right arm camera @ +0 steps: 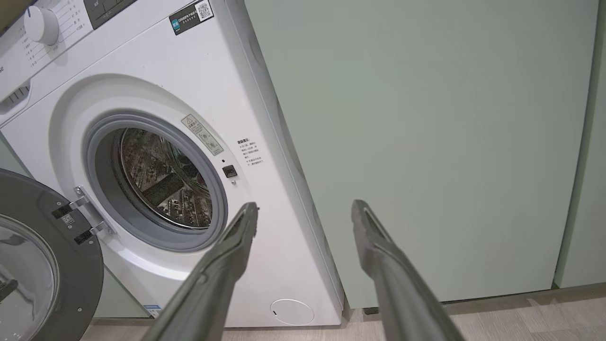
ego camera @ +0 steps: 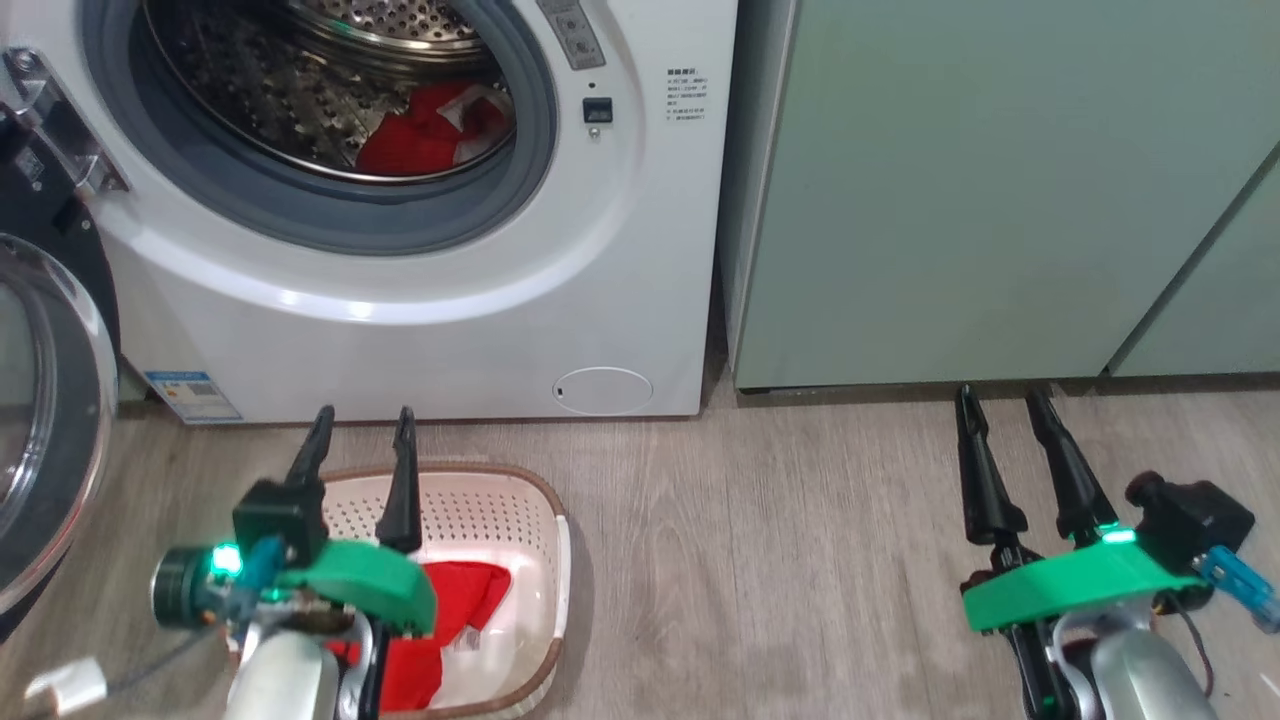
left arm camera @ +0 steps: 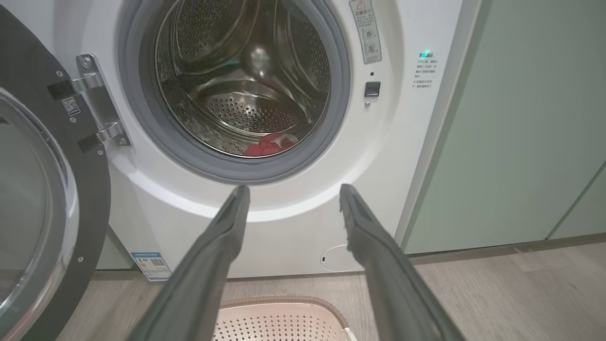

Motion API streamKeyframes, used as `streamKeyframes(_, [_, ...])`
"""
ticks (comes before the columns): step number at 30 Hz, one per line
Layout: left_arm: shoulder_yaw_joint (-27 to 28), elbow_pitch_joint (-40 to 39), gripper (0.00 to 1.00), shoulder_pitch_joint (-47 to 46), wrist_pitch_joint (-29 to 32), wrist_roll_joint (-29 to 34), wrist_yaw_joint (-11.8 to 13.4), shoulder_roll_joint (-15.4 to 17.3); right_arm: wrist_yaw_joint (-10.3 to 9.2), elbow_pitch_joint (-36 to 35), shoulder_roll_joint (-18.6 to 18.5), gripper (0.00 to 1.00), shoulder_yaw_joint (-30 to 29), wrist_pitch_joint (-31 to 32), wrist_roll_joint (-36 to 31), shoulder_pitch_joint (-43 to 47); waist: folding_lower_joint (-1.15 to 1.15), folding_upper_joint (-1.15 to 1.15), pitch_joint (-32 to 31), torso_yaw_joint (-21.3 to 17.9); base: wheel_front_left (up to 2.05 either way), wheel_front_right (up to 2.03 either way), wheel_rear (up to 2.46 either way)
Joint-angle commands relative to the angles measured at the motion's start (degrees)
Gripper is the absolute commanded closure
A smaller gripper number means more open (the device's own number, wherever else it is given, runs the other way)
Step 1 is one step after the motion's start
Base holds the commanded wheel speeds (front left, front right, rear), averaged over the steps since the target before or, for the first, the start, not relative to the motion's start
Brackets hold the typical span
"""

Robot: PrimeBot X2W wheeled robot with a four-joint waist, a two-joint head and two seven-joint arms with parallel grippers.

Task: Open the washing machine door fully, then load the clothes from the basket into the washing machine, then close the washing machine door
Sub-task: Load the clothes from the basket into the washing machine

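The white washing machine (ego camera: 420, 330) stands at the upper left, and its black-rimmed glass door (ego camera: 45, 420) is swung wide open to the left. A red garment (ego camera: 430, 130) lies inside the steel drum. On the floor in front sits the cream basket (ego camera: 520, 520) with a second red garment (ego camera: 455, 600) in it. My left gripper (ego camera: 362, 420) hovers open over the basket's far rim, nothing between its fingers. My right gripper (ego camera: 1003, 400) is open above the floor before the cabinet. The left wrist view looks at the drum (left arm camera: 241, 80), red cloth (left arm camera: 265, 144) and basket rim (left arm camera: 279, 303).
Pale green cabinets (ego camera: 1000, 190) stand right of the machine, set back from its front. Wood-look floor (ego camera: 760, 560) stretches between basket and right arm. The open door (left arm camera: 42, 199) juts out at the left of the machine.
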Motion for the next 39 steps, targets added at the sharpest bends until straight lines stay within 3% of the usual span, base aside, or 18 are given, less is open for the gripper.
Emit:
streamKeyframes(1, [2.5,-3.5,0.00,-0.6,-0.7,0.2,0.6,-0.1,0.00,-2.1,0.0,0.00,1.1,-0.4,0.2,-0.6,0.01,-0.01,-0.4,0.1,0.00,0.00,0.00])
streamKeyframes(10, [2.6,-8.2,0.00,4.5,-0.7,2.6,1.8,-0.9,0.00,-2.0,0.3,0.00,1.3,-0.4,0.2,0.2,0.01,-0.01,-1.3,0.0,0.00,0.00,0.00])
streamKeyframes(39, [0.4,-6.6,0.00,3.4,-0.7,1.3,2.5,-1.0,0.00,-1.6,0.5,0.00,2.0,-0.4,0.3,0.4,0.01,-0.01,-1.0,0.9,0.00,0.00,0.00])
